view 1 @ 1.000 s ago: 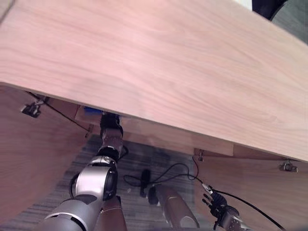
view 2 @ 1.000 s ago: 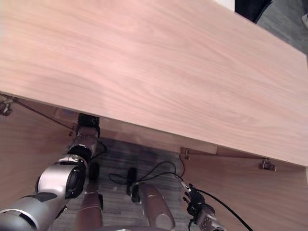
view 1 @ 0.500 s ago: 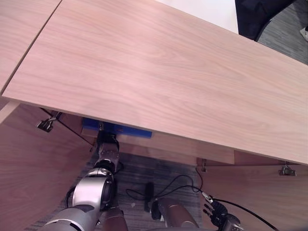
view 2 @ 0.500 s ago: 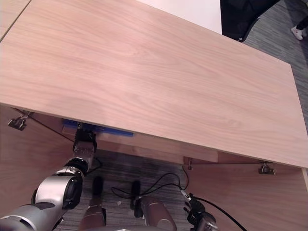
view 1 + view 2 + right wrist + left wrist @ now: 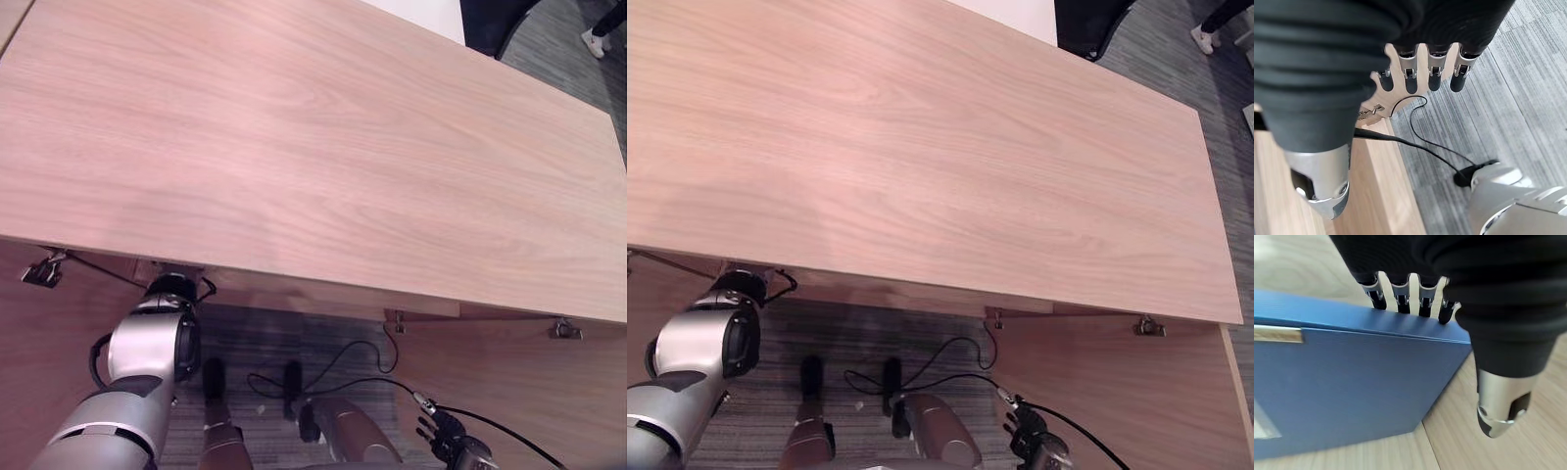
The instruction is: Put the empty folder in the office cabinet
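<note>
The left hand (image 5: 1469, 308) is seen inside the cabinet (image 5: 323, 166), reached in under its wide wooden top. Its fingers (image 5: 1400, 296) are laid over the far edge of the blue folder (image 5: 1352, 382), their tips in view over that edge; the thumb (image 5: 1501, 401) is held straight beside the folder's corner, clear of it. The folder is not gripped.

The folder is stood on its edge on the wooden shelf (image 5: 1498, 450) under the hand, its long axis run across the line of the fingers, one corner pointed toward the thumb. A metal strip (image 5: 1276, 333) is set along its broad side face.

The right hand (image 5: 1415, 63) is hung low beside the open cabinet door (image 5: 1107, 392), fingers straight and spread, nothing held. Grey carpet (image 5: 1508, 98) is seen past its fingertips, and a metal hinge (image 5: 1147, 326) is fixed at the door's top edge. A person's shoe (image 5: 594, 41) is shown on the carpet beyond the cabinet's far corner.
</note>
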{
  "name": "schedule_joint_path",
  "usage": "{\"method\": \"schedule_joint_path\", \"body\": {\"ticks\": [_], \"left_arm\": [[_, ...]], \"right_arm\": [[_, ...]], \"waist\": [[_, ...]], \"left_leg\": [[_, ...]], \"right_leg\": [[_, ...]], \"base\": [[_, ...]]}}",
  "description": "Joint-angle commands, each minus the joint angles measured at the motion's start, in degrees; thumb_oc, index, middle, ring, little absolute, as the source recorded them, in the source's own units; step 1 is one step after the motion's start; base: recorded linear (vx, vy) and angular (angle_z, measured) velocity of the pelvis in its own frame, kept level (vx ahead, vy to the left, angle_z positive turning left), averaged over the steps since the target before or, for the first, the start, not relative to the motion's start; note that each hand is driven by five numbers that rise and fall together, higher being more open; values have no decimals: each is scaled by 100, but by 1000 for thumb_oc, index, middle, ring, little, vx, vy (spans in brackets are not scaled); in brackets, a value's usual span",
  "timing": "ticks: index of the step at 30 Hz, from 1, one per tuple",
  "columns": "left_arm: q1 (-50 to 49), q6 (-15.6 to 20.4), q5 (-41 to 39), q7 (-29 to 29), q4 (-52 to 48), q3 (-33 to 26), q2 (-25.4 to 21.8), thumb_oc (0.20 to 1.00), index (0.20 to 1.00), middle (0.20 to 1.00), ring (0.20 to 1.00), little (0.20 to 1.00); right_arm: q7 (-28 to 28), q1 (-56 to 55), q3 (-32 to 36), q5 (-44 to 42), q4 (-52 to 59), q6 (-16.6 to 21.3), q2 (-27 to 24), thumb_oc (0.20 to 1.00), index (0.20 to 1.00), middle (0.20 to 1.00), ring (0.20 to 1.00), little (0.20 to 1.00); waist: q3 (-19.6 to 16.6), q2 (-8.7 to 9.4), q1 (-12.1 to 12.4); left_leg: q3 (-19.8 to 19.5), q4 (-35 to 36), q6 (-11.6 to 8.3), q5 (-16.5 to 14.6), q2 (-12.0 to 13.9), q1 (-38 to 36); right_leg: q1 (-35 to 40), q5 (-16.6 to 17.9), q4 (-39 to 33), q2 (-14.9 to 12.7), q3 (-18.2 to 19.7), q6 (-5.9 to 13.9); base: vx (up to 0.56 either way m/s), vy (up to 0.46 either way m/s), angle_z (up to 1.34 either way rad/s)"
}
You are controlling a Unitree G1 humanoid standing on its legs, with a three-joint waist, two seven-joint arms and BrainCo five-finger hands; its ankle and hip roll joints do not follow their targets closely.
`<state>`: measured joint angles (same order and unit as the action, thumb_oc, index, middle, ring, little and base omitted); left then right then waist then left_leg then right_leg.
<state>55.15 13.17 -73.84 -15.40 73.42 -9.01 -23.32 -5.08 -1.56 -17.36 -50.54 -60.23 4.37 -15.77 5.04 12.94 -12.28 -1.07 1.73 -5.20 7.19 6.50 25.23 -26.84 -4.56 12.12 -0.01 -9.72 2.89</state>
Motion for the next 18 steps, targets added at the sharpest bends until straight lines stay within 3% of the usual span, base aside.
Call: {"method": "schedule_joint_path", "body": {"ticks": [1, 8, 18], "left_arm": [[1018, 159, 329, 214, 19, 257, -481, 1000, 1000, 1000, 1000, 1000], [1473, 151, 446, 254, -66, 580, -669, 1000, 1000, 1000, 1000, 1000], [814, 78, 376, 364, -84, 293, -287, 1000, 1000, 1000, 1000, 1000]], "right_arm": [[-29, 69, 67, 18, 161, 77, -254, 1000, 1000, 1000, 1000, 1000], [-60, 22, 42, 32, 207, 77, -318, 1000, 1000, 1000, 1000, 1000], [-53, 11, 126, 9, 212, 54, -242, 1000, 1000, 1000, 1000, 1000]], "waist": [[75, 141, 27], [15, 156, 1], [-11, 125, 96]], "left_leg": [[11, -129, -203, -380, 238, -209], [4, -28, -235, -296, 268, -191], [3, 11, -250, -281, 253, -300]], "right_leg": [[-162, 712, -572, -303, 140, 635], [-205, 759, -602, -295, 69, 664], [-140, 687, -511, -334, 28, 638]], "base": [[0, 0, 0], [7, -5, -4], [6, -1, 1]]}}
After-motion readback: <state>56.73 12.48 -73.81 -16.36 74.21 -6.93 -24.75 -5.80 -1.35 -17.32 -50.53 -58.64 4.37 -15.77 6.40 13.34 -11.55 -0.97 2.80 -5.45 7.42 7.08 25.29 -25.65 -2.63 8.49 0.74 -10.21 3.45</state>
